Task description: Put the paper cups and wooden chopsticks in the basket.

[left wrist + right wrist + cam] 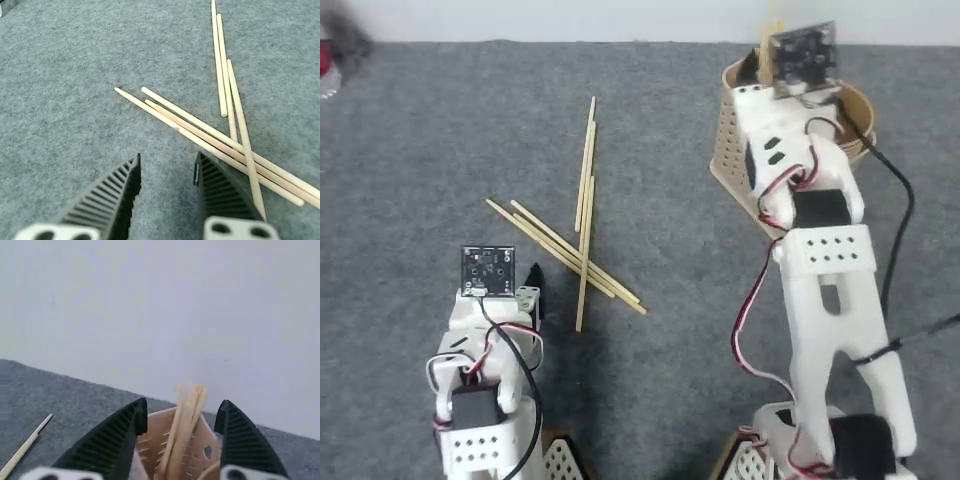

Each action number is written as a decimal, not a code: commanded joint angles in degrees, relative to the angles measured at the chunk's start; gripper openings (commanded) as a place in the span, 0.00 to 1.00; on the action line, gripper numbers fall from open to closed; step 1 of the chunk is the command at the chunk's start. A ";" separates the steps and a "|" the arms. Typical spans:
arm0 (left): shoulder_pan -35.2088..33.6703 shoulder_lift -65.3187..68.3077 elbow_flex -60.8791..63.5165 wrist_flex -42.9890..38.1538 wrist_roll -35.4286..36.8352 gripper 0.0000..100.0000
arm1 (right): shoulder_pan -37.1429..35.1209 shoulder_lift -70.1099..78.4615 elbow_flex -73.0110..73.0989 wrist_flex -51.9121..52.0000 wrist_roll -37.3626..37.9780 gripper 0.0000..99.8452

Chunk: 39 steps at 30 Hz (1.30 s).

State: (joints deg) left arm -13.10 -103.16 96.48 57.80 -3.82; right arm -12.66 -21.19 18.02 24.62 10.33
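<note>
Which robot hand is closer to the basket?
Right. The right gripper hangs directly over the basket; the left gripper is far off, beside the loose chopsticks.

Light is bright, soft & even across the grey table (410, 130), w/ no hot spots or glare. It seems to come from overhead: the chopsticks (585, 215) throw only thin, faint shadows right beside them. It's slightly darker beside the left arm, near the table's front edge. The wall (160, 300) is pale w/ gentle shading. The right arm (830, 300) is bright white, not blown out. Ridges on the left gripper (167, 159) fingers (122, 195) stay readable.
</note>
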 commanded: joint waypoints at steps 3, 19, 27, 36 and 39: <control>0.44 -1.05 -0.13 -1.05 0.00 0.17 | -12.44 1.63 -14.24 22.02 0.79 0.22; -2.46 -1.05 -0.57 -0.79 0.53 0.17 | -24.40 50.15 -38.42 24.75 -18.90 0.22; -2.37 -1.05 -0.57 -0.88 0.53 0.17 | -25.36 71.43 -64.09 29.67 -18.99 0.22; -1.49 -1.05 -0.57 -0.53 0.53 0.17 | -27.30 88.13 -89.05 40.31 -16.44 0.22; -3.25 -1.05 -0.75 -0.18 0.53 0.17 | -27.21 92.53 -94.33 44.26 -13.10 0.22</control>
State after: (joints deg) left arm -14.51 -103.16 96.48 57.80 -3.82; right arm -39.21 70.42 -69.01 65.58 -5.67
